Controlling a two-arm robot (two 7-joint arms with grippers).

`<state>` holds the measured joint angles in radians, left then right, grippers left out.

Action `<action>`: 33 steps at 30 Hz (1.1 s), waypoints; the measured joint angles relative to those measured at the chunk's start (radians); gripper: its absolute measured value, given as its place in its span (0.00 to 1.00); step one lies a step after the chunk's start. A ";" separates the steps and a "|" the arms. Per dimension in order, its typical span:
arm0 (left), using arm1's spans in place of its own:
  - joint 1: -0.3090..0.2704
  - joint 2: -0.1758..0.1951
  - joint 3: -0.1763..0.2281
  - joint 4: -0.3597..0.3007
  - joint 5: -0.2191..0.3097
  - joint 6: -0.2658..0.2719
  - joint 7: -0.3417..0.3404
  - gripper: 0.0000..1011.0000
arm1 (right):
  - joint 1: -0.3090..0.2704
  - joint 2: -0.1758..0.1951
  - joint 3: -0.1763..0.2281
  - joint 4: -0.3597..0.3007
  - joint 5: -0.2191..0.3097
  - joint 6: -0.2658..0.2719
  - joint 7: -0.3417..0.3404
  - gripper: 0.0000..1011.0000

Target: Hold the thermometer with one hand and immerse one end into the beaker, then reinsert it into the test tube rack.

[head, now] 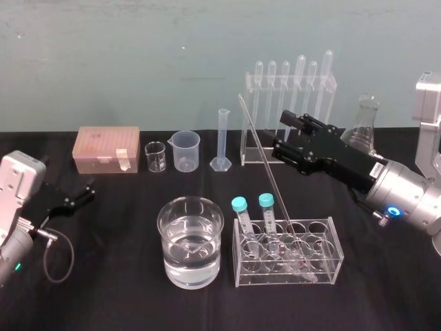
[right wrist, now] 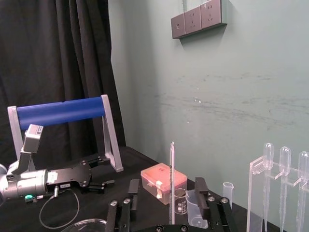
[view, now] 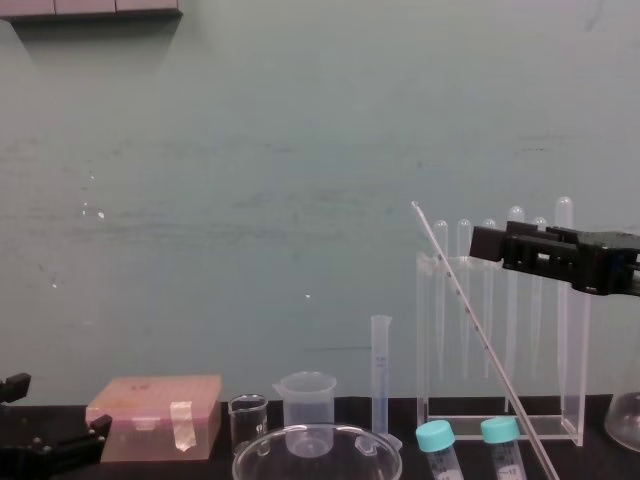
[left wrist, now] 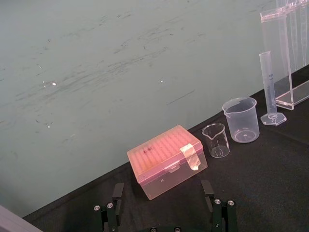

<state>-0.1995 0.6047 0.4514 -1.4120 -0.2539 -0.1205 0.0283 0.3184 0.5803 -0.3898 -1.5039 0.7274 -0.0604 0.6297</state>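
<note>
left gripper (head: 79, 195) low at table's 9 o'clock, fingers apart, empty | beaker (head: 191, 241) of clear liquid at 9 o'clock of test tube rack (head: 329, 243) | thermometer (head: 270, 176) foot in that rack, top leaning toward 11 o'clock | right gripper (head: 284, 134) just beside its upper stem at 3 o'clock, fingers spread, grasping nothing

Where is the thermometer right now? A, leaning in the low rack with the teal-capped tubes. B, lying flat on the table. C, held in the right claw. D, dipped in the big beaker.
A: the thermometer leans with its lower end in the low rack, and the open right claw is not gripping it.
</note>
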 joint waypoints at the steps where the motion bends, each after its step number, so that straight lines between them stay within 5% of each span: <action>1: 0.000 0.000 0.000 0.000 0.000 0.000 0.000 1.00 | 0.000 0.000 0.000 0.000 0.000 0.000 0.000 0.75; 6: 0.000 0.000 0.000 0.000 0.000 0.000 0.000 1.00 | -0.005 -0.002 0.008 -0.002 -0.006 -0.008 -0.018 0.89; 9: 0.000 0.000 0.000 0.000 0.000 0.000 0.000 1.00 | -0.019 -0.010 0.032 -0.006 -0.052 -0.036 -0.087 0.97; 12: 0.000 0.000 0.000 0.000 0.000 0.000 0.000 1.00 | -0.036 -0.018 0.056 -0.006 -0.109 -0.050 -0.186 0.99; 17: 0.000 0.000 0.000 0.000 0.000 0.000 0.000 1.00 | -0.075 -0.042 0.095 0.019 -0.280 -0.035 -0.457 0.99; 20: 0.000 0.000 0.000 0.000 0.000 0.000 0.000 1.00 | -0.088 -0.049 0.096 0.043 -0.349 -0.013 -0.537 0.99; 27: 0.000 0.000 0.000 0.000 0.000 0.000 0.000 1.00 | -0.105 -0.062 0.089 0.078 -0.427 0.021 -0.600 0.99; 33: 0.000 0.000 0.000 0.000 0.000 0.000 0.000 1.00 | -0.105 -0.063 0.089 0.080 -0.430 0.023 -0.602 0.99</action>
<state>-0.1995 0.6047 0.4514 -1.4120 -0.2539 -0.1205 0.0283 0.2130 0.5177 -0.3012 -1.4238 0.2976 -0.0373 0.0273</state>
